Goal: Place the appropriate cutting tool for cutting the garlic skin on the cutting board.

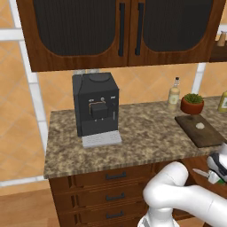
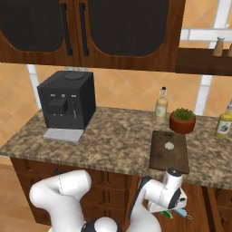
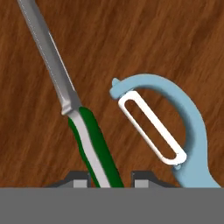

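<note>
Your cutting board (image 2: 169, 158) on the counter (image 2: 108, 145) carries the garlic (image 2: 169, 145). In the hand view, the knife (image 3: 83, 131) lies on brown wood beside a blue peeler (image 3: 175, 127). Its green handle runs between the gripper (image 3: 111, 178) fingertips; whether they clamp it, you cannot tell.

The knife (image 3: 83, 127), silver-bladed with a green handle, lies slanted on brown wood, its handle between the gripper's (image 3: 107, 178) fingertips. The dark brown cutting board (image 2: 169, 156) lies flat on the counter, the small whitish garlic (image 2: 169, 145) resting on it.
</note>
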Motion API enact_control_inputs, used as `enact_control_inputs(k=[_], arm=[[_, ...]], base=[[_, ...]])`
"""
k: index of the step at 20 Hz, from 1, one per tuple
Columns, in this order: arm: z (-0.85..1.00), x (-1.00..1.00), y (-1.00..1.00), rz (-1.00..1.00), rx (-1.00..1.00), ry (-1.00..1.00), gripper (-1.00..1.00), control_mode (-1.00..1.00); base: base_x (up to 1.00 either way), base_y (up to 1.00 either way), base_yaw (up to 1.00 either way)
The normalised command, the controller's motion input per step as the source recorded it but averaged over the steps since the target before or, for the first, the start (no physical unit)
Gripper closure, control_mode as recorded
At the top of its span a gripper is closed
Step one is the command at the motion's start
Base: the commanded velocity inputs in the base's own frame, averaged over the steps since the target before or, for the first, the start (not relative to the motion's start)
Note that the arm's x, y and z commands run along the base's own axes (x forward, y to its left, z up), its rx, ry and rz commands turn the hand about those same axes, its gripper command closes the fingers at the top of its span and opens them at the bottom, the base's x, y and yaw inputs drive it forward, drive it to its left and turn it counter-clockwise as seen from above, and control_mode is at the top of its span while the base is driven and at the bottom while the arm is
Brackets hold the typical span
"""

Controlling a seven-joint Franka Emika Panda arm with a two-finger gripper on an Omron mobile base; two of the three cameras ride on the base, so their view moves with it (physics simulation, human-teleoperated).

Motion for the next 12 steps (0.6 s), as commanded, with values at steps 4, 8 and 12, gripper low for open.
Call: enact_control_inputs(k=[4,8,12], arm=[[-0.10,-0.52,0.02,0.05,0.01,0.00,1.00,-1.00],[0.31,-0.06,0.00,0.05,0.01,0.00,1.00,-1.00],[0.91,-0.46,-0.11,0.05,0.01,-0.05,1.00,-1.00]], base=[[0.00,0.00,0.00],[0.00,0.00,0.00],[0.00,0.00,0.00]])
